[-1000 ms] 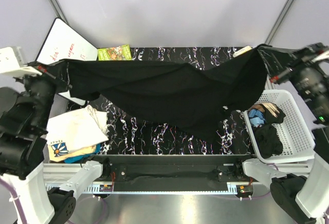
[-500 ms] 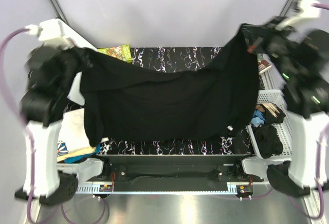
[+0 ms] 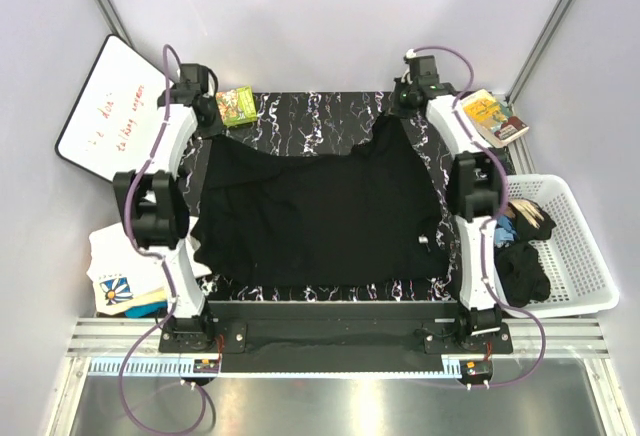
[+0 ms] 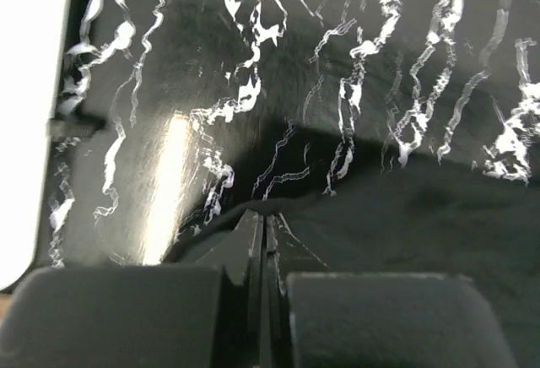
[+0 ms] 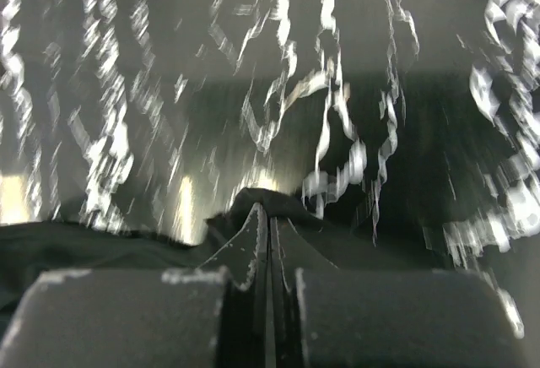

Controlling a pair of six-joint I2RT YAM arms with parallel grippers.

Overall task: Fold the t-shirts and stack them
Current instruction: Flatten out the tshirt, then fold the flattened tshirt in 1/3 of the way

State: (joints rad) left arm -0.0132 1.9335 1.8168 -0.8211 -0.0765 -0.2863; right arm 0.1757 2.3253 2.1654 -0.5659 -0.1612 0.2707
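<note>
While both arms reach toward the table's (image 3: 330, 114) far edge, the black t-shirt (image 3: 320, 211) lies spread across the table's middle. Left jaws clamp its far-left corner and right jaws clamp its far-right corner. White tees (image 3: 125, 261) sit on the table's near-left corner.

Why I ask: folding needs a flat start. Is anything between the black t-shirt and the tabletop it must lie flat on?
Yes, the edge of the white tee stack is. The left gripper and right gripper pinch the black t-shirt at its far corners; it lies on the table, the green box beyond its edge.
</note>
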